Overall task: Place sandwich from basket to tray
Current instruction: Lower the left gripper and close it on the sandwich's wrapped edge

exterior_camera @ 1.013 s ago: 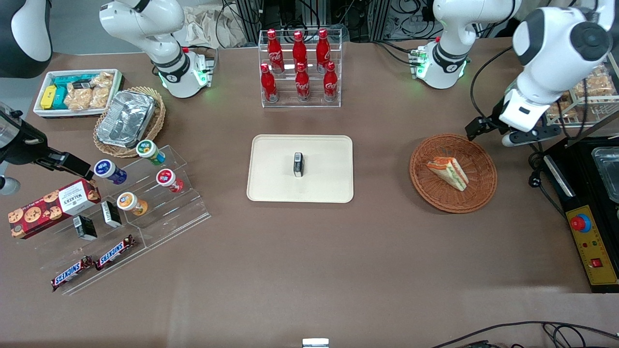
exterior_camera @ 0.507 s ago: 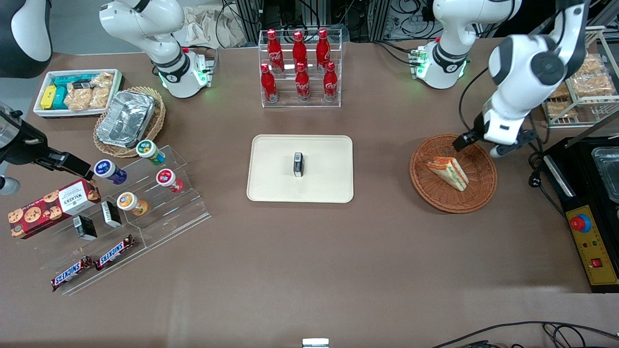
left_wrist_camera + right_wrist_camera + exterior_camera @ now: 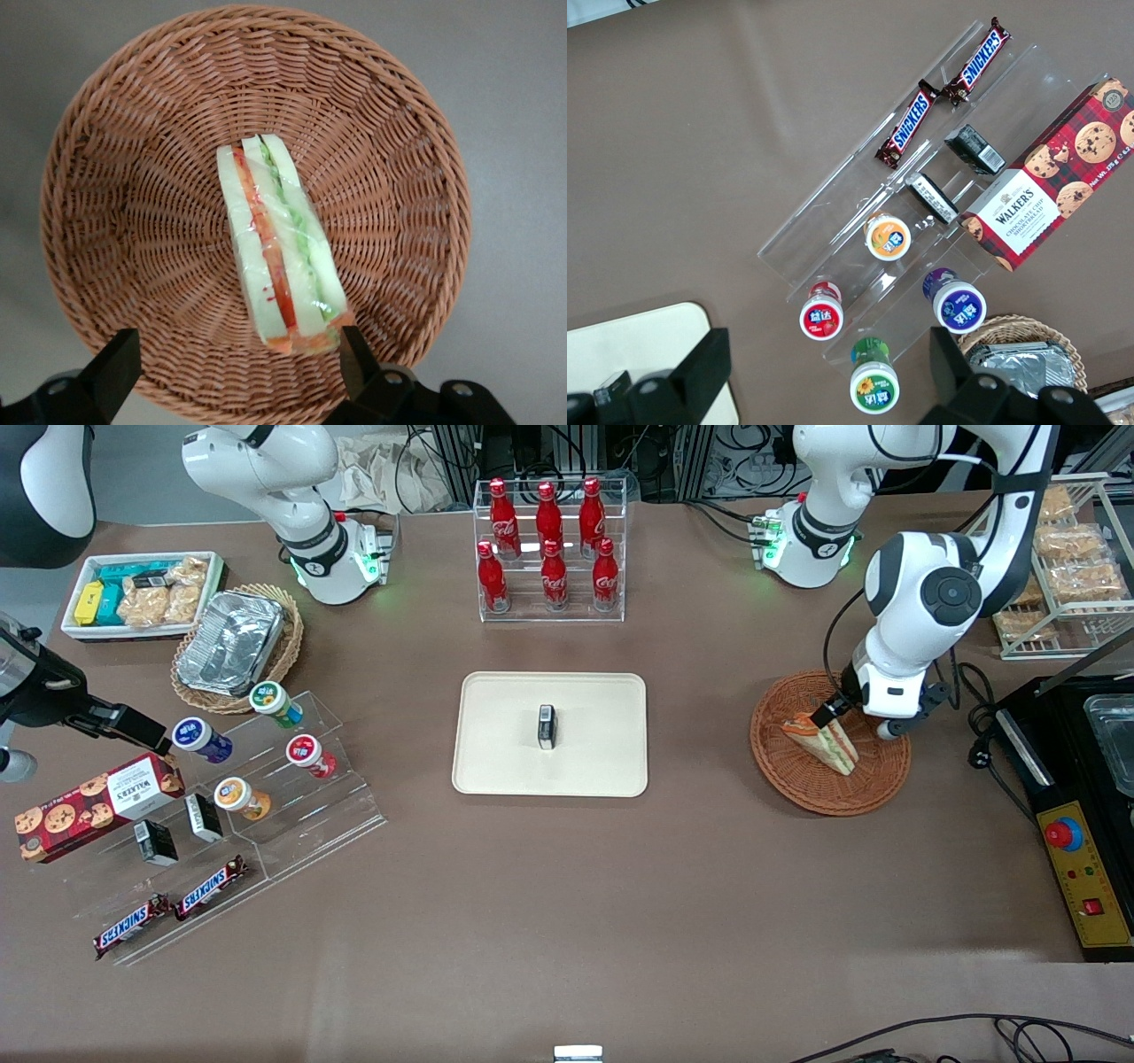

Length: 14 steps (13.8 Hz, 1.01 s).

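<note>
Wicker basket point(image 3: 133, 221) cradles the sandwich point(image 3: 279, 243) directly beneath the tool point(image 3: 235, 359), whose fingers stand apart; it should descend straddling the wedge's bread faces, then close gently to avoid squashing.

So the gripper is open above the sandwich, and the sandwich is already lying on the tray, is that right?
Not quite. The gripper is open above the sandwich, but the sandwich lies in the basket, not on the tray. The left wrist view shows it.
</note>
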### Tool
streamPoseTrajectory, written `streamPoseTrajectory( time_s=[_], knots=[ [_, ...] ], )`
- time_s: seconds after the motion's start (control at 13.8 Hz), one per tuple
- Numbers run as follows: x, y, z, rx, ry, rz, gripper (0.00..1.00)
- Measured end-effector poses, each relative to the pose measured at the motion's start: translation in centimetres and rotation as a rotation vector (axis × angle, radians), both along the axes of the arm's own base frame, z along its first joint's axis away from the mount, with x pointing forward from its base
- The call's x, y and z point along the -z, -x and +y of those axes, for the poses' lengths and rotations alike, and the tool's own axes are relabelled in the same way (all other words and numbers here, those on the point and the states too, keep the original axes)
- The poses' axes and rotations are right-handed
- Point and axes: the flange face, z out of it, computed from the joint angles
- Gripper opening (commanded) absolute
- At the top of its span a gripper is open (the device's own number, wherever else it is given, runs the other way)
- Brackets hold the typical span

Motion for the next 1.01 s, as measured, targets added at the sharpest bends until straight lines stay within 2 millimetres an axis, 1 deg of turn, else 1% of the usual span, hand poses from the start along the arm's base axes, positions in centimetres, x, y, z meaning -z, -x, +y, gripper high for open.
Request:
streamPoseTrajectory(
  time_s=[0.14, 0.43, 0.51, 0.72, 0.8, 1.01],
  knots=[
    [0.8, -0.3, -0.1, -0.045, 0.001, -0.002, 1.00],
    [2.3, -0.8, -0.2, -0.074, 0.006, -0.016, 1.00],
    [2.4, -0.9, -0.2, -0.076, 0.007, -0.021, 1.00],
    [1.8, -1.3, -0.2, -0.079, 0.007, -0.024, 1.00],
    [1.3, -1.5, -0.3, -0.080, 0.005, -0.015, 1.00],
    [-1.4, -2.6, -0.4, -0.089, -0.003, 0.010, 1.00]
  ],
)
